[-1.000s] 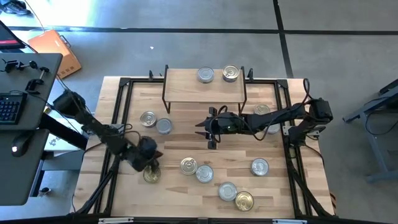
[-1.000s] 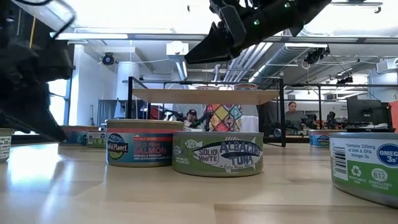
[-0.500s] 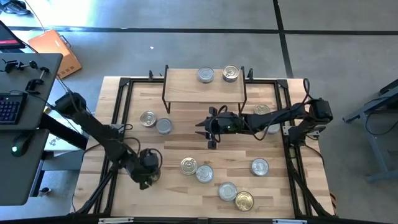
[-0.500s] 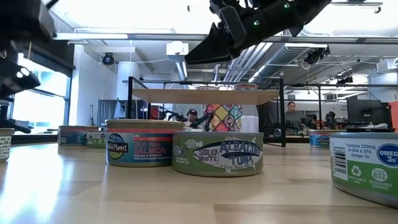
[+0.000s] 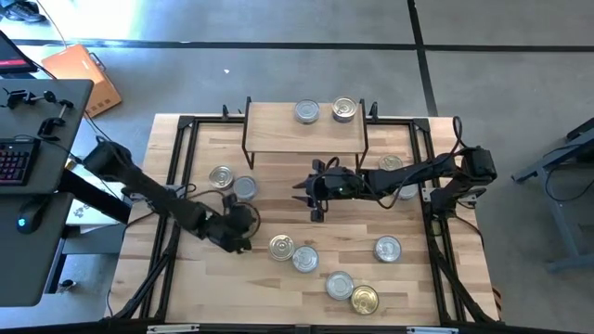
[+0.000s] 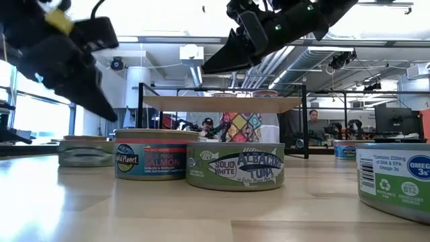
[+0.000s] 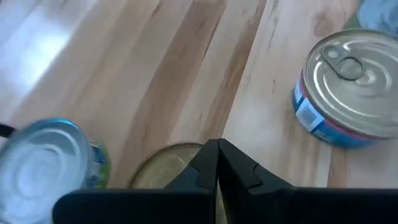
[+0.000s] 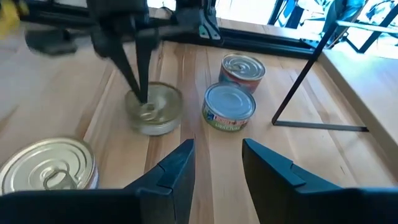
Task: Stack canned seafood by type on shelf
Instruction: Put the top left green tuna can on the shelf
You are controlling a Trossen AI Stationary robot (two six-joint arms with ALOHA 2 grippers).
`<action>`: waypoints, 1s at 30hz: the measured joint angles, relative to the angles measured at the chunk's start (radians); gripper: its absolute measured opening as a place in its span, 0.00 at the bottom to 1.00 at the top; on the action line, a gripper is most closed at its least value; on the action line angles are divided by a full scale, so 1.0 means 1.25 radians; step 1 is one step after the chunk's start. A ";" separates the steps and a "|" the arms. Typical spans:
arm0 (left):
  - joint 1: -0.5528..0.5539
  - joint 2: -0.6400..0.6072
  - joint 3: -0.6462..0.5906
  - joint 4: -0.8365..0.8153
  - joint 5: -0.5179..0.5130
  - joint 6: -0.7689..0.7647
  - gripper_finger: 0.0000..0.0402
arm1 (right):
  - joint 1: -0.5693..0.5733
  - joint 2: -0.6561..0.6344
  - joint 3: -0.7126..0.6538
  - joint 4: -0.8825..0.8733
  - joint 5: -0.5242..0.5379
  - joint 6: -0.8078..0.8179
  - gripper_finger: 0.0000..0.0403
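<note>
A gold-lidded tin (image 8: 158,118) sits flat on the table, left of the middle. My left gripper (image 5: 243,237) stands over it with its fingers shut, and the left wrist view shows the same tin (image 7: 155,173) just under them. The shelf (image 5: 278,132) stands at the far edge with two tins, one silver (image 5: 307,112) and one gold (image 5: 344,109), on its board. My right gripper (image 5: 314,190) hangs above the table's middle in front of the shelf, open, with nothing between its fingers. My left gripper holds its shut fingertips (image 8: 142,99) a little above the gold tin's lid (image 8: 152,111), coming from above at a slant. The tin stays flat on the tabletop.
Two tins (image 5: 220,176) (image 5: 244,188) stand just beyond the left gripper, and a pair (image 5: 281,247) (image 5: 304,259) stands to its right. More tins lie near the front (image 5: 340,285) (image 5: 364,299) and on the right (image 5: 388,249). One (image 5: 391,165) sits under the right arm.
My left gripper has gone from the near left part of the table toward its middle and far side, rising a little and rolling its wrist, with its fingers staying shut. The gold tin has slid along the table with it, away from the near left.
</note>
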 joint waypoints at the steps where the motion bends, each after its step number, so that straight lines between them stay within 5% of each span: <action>1: 0.000 -0.015 -0.001 -0.012 0.001 0.013 0.00 | 0.000 0.000 0.000 -0.005 0.000 0.000 0.31; 11: -0.104 -0.108 -0.057 -0.005 0.010 0.017 0.03 | 0.000 0.000 0.000 -0.011 0.000 0.015 0.31; 17: -0.103 -0.057 -0.124 0.197 -0.039 0.183 0.24 | 0.000 0.000 0.000 -0.012 0.000 0.020 0.31; 23: -0.086 0.018 -0.129 0.210 -0.078 0.265 0.48 | 0.000 0.000 0.000 -0.017 0.000 0.021 0.31; 30: -0.080 0.111 -0.129 0.177 -0.115 0.252 0.54 | 0.000 0.000 0.000 -0.019 0.000 0.022 0.31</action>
